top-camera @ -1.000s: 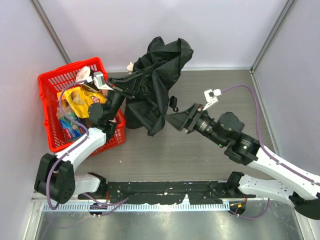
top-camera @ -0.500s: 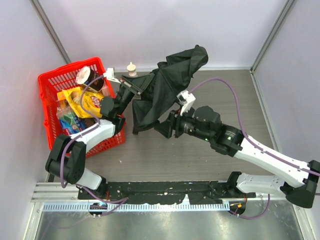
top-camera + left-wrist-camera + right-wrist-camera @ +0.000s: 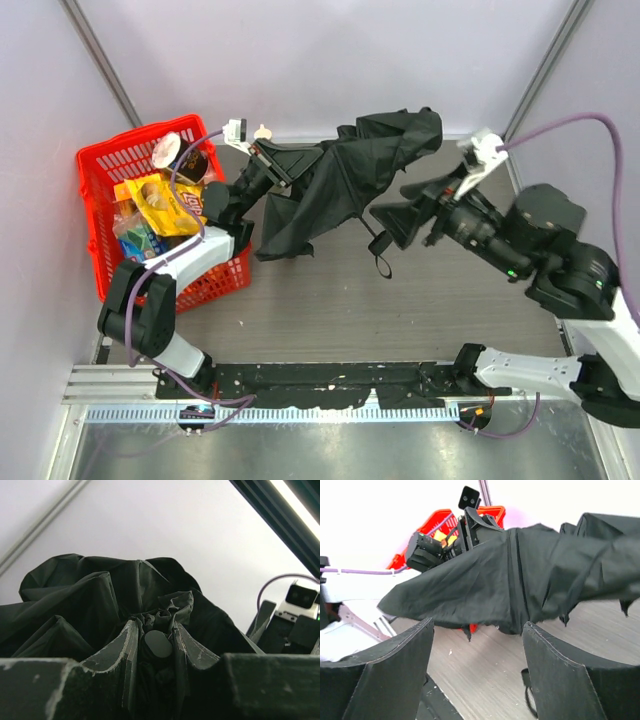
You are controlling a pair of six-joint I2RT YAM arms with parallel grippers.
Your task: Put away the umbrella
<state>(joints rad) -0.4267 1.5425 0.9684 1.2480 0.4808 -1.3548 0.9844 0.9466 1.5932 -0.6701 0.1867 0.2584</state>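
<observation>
The umbrella [image 3: 345, 180] is a loose black bundle of fabric held above the table, stretched from the basket side towards the back right. My left gripper [image 3: 283, 165] is shut on its top end; in the left wrist view the round black cap [image 3: 158, 644] sits pinched between the fingers [image 3: 125, 642]. My right gripper [image 3: 392, 207] hangs just right of the fabric, open, with only floor between its fingers [image 3: 400, 670]. The umbrella [image 3: 520, 575] spans that view above them. Its wrist loop [image 3: 380, 255] dangles below the canopy.
A red basket [image 3: 130, 135] with snack packets stands at the back left, behind the left arm. A small beige object [image 3: 263, 131] sits by the back wall. Walls close in on the left, back and right. A black rail [image 3: 330, 380] runs along the near edge.
My right gripper has let go of the fabric, opened wide and drawn back to the right. The umbrella has swung up and stretched rightward, still held by the left gripper.
</observation>
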